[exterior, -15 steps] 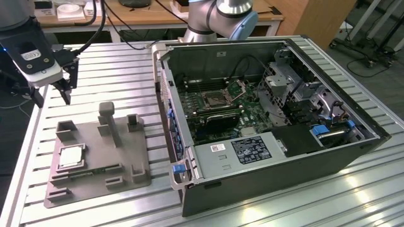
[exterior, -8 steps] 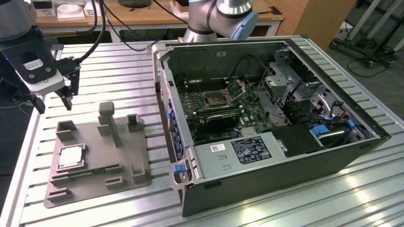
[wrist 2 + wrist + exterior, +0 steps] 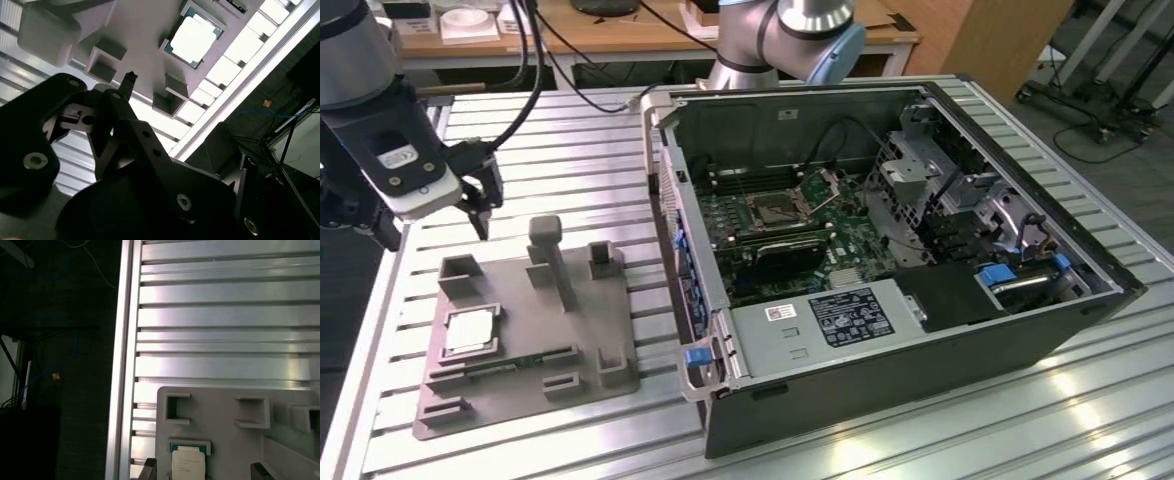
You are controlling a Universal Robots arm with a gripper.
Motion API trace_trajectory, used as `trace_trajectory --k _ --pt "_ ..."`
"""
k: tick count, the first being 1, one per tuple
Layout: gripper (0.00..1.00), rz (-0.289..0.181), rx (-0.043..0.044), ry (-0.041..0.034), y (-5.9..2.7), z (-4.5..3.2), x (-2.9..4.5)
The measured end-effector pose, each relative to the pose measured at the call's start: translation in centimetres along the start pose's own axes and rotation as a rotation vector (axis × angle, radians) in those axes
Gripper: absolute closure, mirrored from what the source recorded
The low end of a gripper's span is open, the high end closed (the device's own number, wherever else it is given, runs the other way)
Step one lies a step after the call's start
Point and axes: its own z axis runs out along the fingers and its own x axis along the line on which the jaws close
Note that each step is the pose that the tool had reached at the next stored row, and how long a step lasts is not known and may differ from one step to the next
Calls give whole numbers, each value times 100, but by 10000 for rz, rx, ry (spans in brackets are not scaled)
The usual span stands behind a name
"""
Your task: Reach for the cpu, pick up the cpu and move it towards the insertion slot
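Note:
The cpu [image 3: 470, 330] lies flat in a square recess of the grey plastic fixture [image 3: 574, 330], its pale metal top facing up. It also appears in the second wrist view, cpu [image 3: 194, 39], and the first wrist view, cpu [image 3: 188, 463]. My gripper [image 3: 438, 228] hangs open above the table, beyond the fixture's far end and well above the cpu, holding nothing. In the first wrist view its two fingertips [image 3: 148, 471] stand wide apart on either side of the chip. The insertion slot [image 3: 767, 210] sits on the motherboard inside the open computer case, its hinged metal plate [image 3: 825, 185] raised.
The open computer case [image 3: 1014, 330] fills the exterior view's right. A green memory stick [image 3: 520, 362] lies in the fixture near the cpu. An upright post [image 3: 547, 250] rises from the fixture. The slatted aluminium table [image 3: 560, 140] ends at an edge [image 3: 122, 365] close to the fixture.

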Motion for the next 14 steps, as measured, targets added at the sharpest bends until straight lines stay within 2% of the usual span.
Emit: trace_trajectory --k 1,2,7,14 --pt "22 -1 -1 -1 -16 17 0" --pt "16 -1 -1 0 -34 34 0" --pt "16 1 -1 5 -143 107 2" --pt "16 2 -2 24 -199 230 3"
